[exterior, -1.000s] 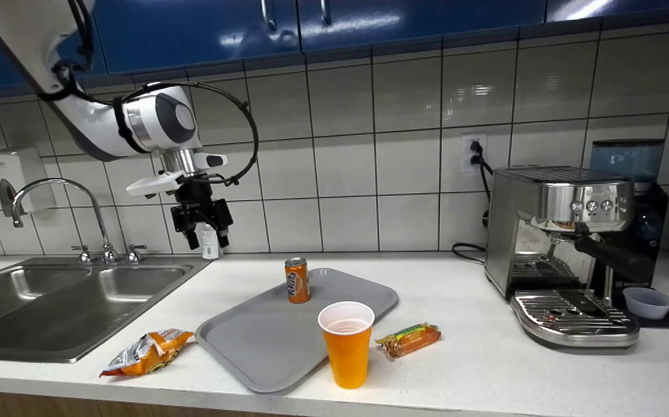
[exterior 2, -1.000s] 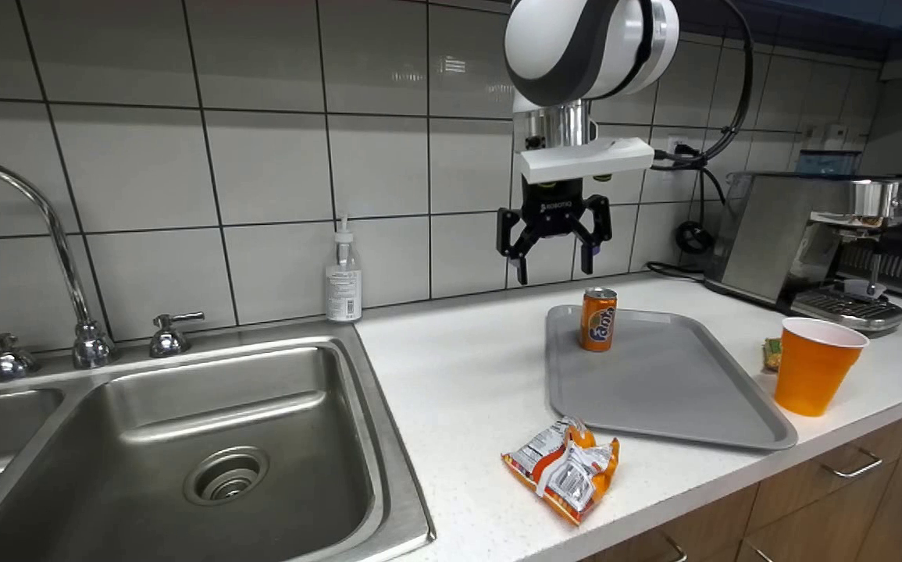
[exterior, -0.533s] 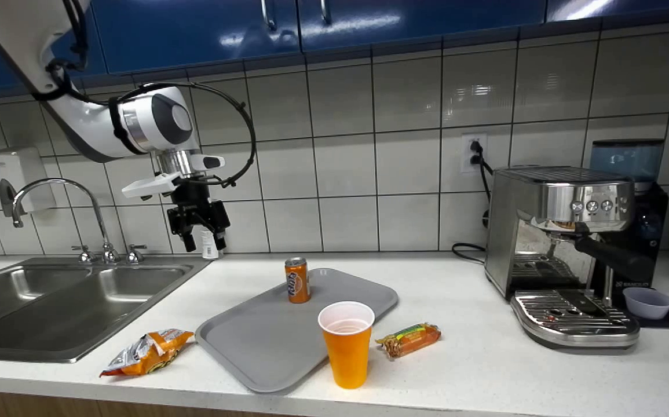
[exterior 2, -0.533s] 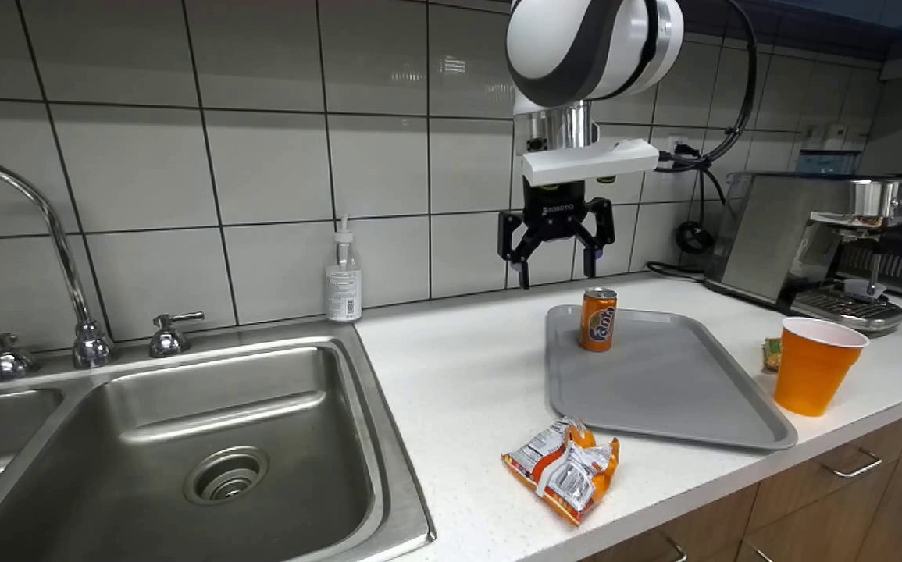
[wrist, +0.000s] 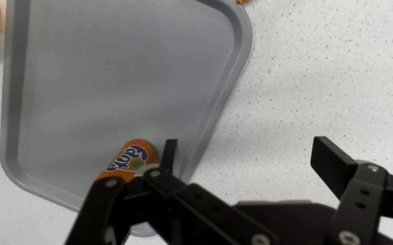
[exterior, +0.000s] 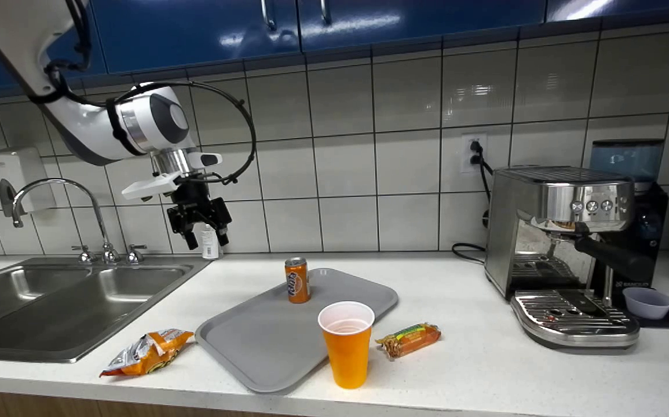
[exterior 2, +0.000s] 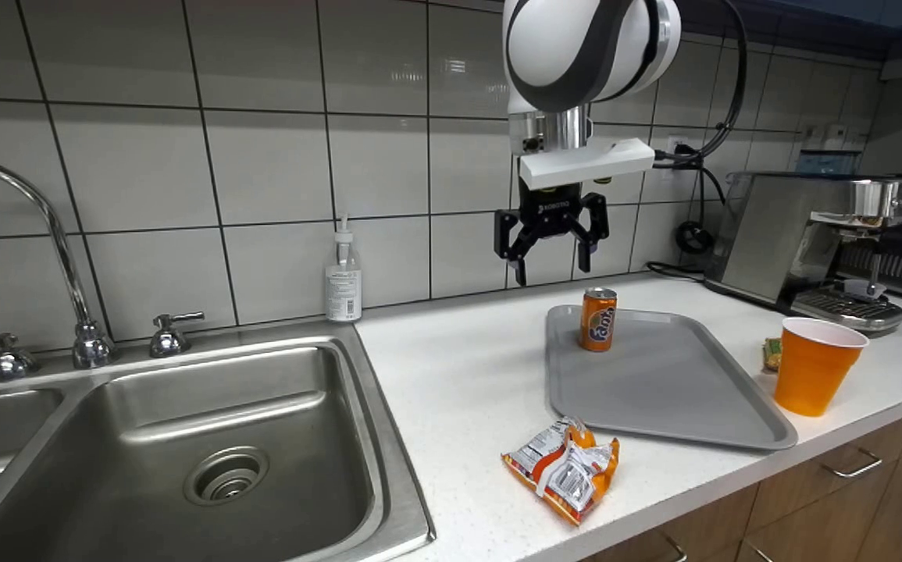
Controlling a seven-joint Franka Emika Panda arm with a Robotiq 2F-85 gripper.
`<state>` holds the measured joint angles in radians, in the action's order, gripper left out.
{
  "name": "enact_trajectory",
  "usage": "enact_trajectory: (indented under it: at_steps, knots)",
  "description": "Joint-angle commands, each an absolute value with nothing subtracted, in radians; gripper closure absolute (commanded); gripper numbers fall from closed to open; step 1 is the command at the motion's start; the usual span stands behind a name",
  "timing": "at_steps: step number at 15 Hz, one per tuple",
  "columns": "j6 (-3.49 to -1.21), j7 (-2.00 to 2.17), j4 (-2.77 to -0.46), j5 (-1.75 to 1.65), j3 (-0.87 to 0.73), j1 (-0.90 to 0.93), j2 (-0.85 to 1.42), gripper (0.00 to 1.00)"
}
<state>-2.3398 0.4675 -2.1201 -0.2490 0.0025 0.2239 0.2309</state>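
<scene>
An orange Fanta can (exterior 2: 598,321) stands upright on a grey tray (exterior 2: 661,390), near one of its corners. Above the can and off to one side hangs the tool (exterior 2: 552,270), its fingers (wrist: 334,166) spread wide and gripping nothing; one finger partly covers the can in the wrist view, but they are apart in both exterior views. The tray lies on a white countertop (exterior 2: 451,375). Just beside it are a crumpled snack bag (exterior 2: 568,468) and an upright orange cup (exterior: 348,356), with a wrapped snack (exterior: 410,340) near the cup. Farther out are a steel sink (exterior 2: 394,468), a pump bottle (exterior 2: 344,293) and a coffee machine (exterior: 560,194).
</scene>
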Motion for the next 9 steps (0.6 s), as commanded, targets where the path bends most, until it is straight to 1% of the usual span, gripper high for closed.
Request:
enact_trajectory:
  at_steps: [1,9]
  knots:
    - [-2.373,0.498,-2.172,-0.279,0.022,0.227,0.189,0.00]
    - [-2.422,0.529,-2.236,-0.264,0.052,0.244,0.179,0.00]
